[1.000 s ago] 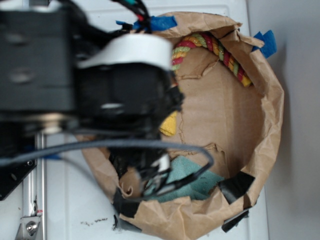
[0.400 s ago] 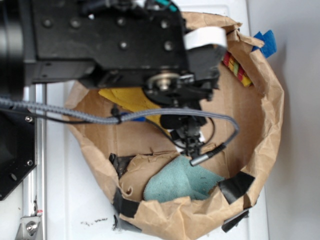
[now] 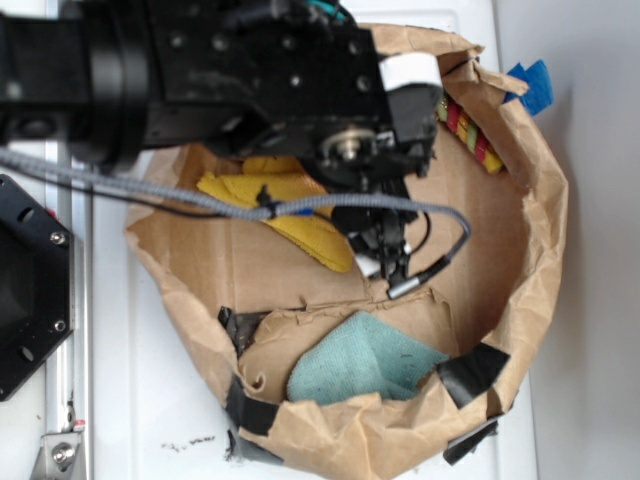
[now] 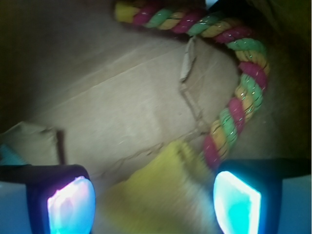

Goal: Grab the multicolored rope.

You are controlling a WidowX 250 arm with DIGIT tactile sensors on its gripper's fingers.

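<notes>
Nearest the wrist camera, the gripper [image 4: 153, 197] is seen with its two glowing pads [image 4: 71, 204] spread wide apart and nothing between them — the jaws are released. Between the pads, a corner of the yellow cloth [image 4: 161, 187] lies on the brown paper floor. Just beyond the right-hand pad, one end of the multicolored rope [image 4: 239, 105] is found, from which the rope curves up and back along the far wall of the paper basket [image 3: 545, 200]. In the exterior view, only a short stretch of rope [image 3: 470, 132] is visible past the arm, against the basket's upper-right rim. A teal cloth [image 3: 365, 358] is laid by the lower rim — well apart from the rope.
</notes>
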